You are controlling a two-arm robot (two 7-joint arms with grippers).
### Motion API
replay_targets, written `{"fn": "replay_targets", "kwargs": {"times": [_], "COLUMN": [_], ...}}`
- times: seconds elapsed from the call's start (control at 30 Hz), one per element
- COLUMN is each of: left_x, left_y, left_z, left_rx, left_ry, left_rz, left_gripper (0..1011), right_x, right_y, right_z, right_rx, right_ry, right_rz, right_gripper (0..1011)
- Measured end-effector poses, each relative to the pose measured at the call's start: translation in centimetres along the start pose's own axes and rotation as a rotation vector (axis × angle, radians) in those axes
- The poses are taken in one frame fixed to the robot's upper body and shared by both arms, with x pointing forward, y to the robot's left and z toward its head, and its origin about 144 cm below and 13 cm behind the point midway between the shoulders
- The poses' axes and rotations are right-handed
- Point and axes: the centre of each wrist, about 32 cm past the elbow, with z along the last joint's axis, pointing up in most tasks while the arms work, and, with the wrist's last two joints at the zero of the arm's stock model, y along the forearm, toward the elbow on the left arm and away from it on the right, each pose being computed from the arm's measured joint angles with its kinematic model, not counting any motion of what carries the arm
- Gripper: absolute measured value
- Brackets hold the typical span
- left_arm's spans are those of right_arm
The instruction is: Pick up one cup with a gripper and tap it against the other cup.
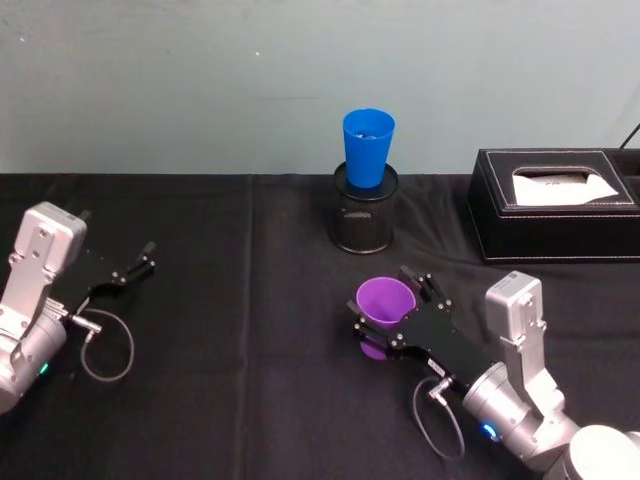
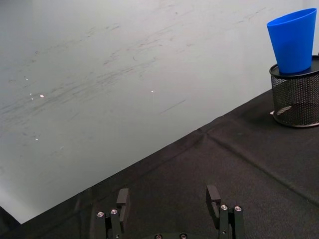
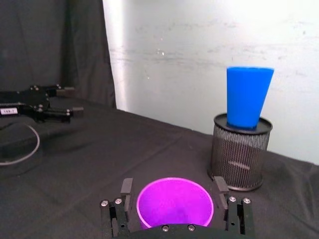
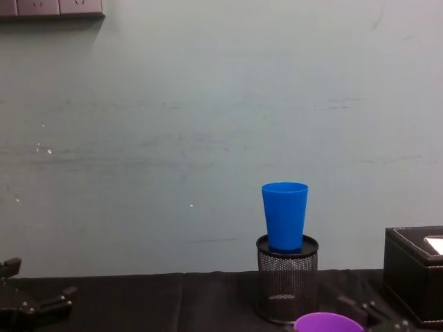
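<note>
Head view: mesh pen holder props blue cup behind purple cup.

Before me a black cloth covers my worktop, creased in places. Behind the worktop rises a pale grey-green wall, scuffed and scratched, with white switch plates high above it.

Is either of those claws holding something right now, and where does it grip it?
The right gripper has its fingers on either side of the purple cup, just below the rim. The left gripper is open and holds nothing.
</note>
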Motion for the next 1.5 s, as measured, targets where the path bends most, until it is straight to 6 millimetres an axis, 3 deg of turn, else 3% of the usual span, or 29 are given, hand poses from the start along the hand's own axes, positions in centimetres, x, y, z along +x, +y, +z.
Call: {"fn": "replay_targets", "kwargs": {"times": [0.27,0.63,0.97,1.17,1.5], "left_x": [0.0,0.0,0.0,0.0,0.0], "left_y": [0.0,0.0,0.0,0.0,0.0], "left_z": [0.0,0.0,0.0,0.0,0.0], "left_rx": [0.0,0.0,0.0,0.0,0.0], "left_ry": [0.0,0.0,0.0,0.0,0.0], "left_rz": [0.0,0.0,0.0,0.0,0.0], "left_gripper": [1000,1000,1000,1000,1000], "right_x": [-0.3,-0.4,-0.3,-0.4,-0.3], "right_y": [-0.3,-2.2,-2.7,-2.3,-2.3], "right_z": [2.3,4.7,4.0,3.1,3.2], "right_rx": [0.066,0.021,-0.087,-0.119,-0.116], "right_ry": [-0.019,0.02,0.056,0.068,0.066], "right_rz": [-0.025,-0.276,-0.405,-0.406,-0.407], "right_gripper": [1002,1003,1003,1003,1003]}}
